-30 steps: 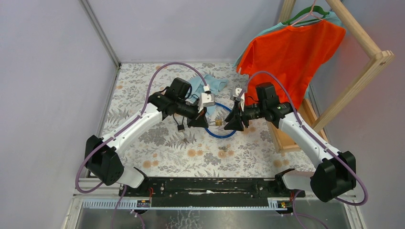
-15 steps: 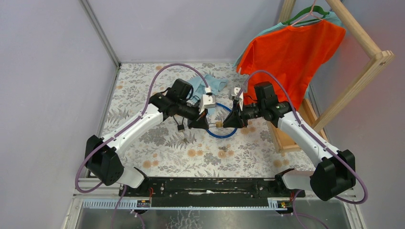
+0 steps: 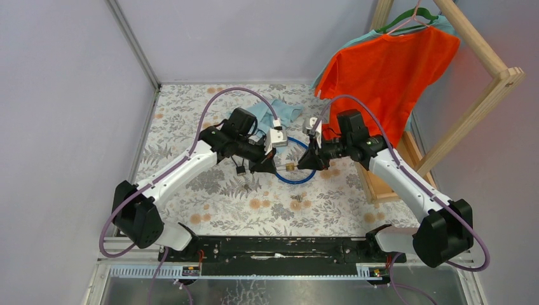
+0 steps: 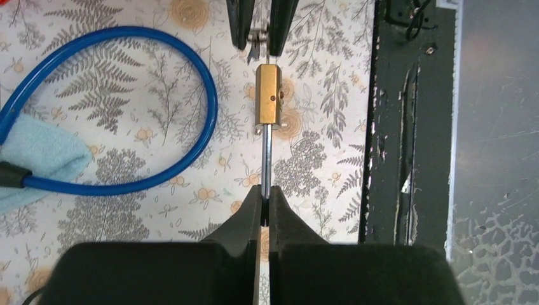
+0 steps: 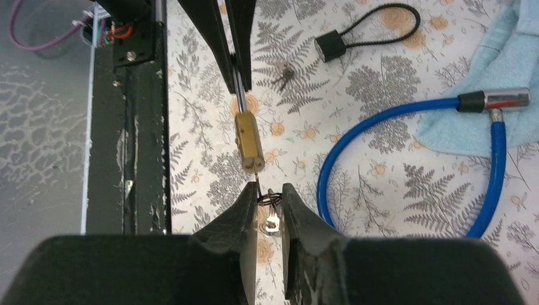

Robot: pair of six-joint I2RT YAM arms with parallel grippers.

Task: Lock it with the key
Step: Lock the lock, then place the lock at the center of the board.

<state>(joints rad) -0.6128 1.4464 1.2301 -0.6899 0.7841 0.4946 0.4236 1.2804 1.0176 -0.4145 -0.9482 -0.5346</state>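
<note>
A small brass padlock point(image 3: 290, 166) hangs in the air between both grippers. My left gripper point(image 4: 266, 194) is shut on its steel shackle point(image 4: 266, 155), with the brass body point(image 4: 267, 95) pointing away. My right gripper point(image 5: 269, 190) is shut on the key point(image 5: 270, 202), a tiny dark key on a ring. The key's thin tip touches the end of the padlock point(image 5: 249, 141). In the left wrist view, the right gripper's fingers point(image 4: 241, 25) sit just past the padlock. In the top view, the left gripper point(image 3: 274, 168) and right gripper point(image 3: 301, 164) face each other.
A blue cable loop point(image 5: 407, 114) and a light-blue cloth point(image 5: 502, 95) lie behind the padlock. A black cable lock point(image 5: 330, 44) and a second small key bunch point(image 5: 283, 76) lie on the floral table. A black rail point(image 3: 279, 248) runs along the near edge. An orange shirt point(image 3: 381, 70) hangs at the right.
My right gripper has moved left toward the padlock, closing the gap until the key reaches the lock's end. The left arm stayed nearly still, still holding the shackle.
</note>
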